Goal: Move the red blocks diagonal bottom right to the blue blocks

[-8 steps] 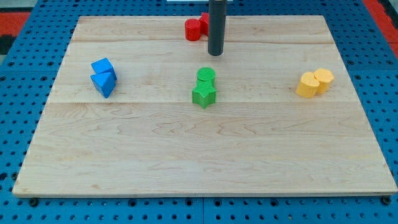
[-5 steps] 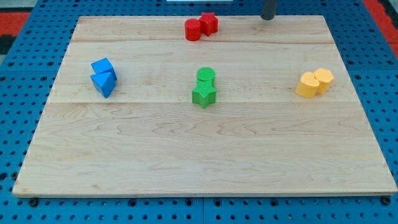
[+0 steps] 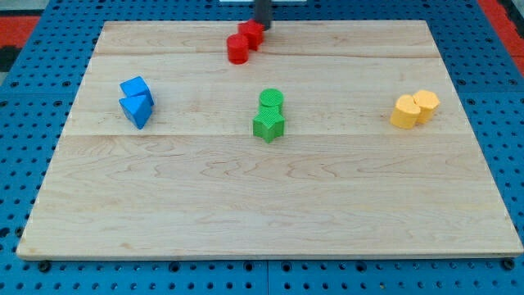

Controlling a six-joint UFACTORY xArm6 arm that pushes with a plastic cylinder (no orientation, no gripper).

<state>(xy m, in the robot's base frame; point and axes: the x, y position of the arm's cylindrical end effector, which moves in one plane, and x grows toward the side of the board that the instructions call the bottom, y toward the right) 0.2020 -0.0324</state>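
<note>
No readable writing or brand marks on anything. My tip point(image 3: 263, 27) sits at the board's point(image 3: 246, 205) top edge, just right of centre, touching the upper-right side of the red pair; the rod is cut off by the view's top, so only its lowest stub shows and it looks blurred. It's a bare rod, grasps nothing, only presses against the red star-like block point(image 3: 251, 34), whose shape is hard to make out and which partly hides the tip. The red cylinder point(image 3: 237, 50) touches that block on its lower left; both lie near the top edge, centre. The blue cube point(image 3: 134, 87) and blue wedge point(image 3: 137, 109) touch, stacked top to bottom near the left edge, well apart from the reds. Green cylinder point(image 3: 271, 99) and green star point(image 3: 268, 124) touch at board centre, below the reds. A yellow heart and a yellow hexagon touch near the right edge. Blue pegboard point(image 3: 33, 98) surrounds the board, cropped on all sides.
</note>
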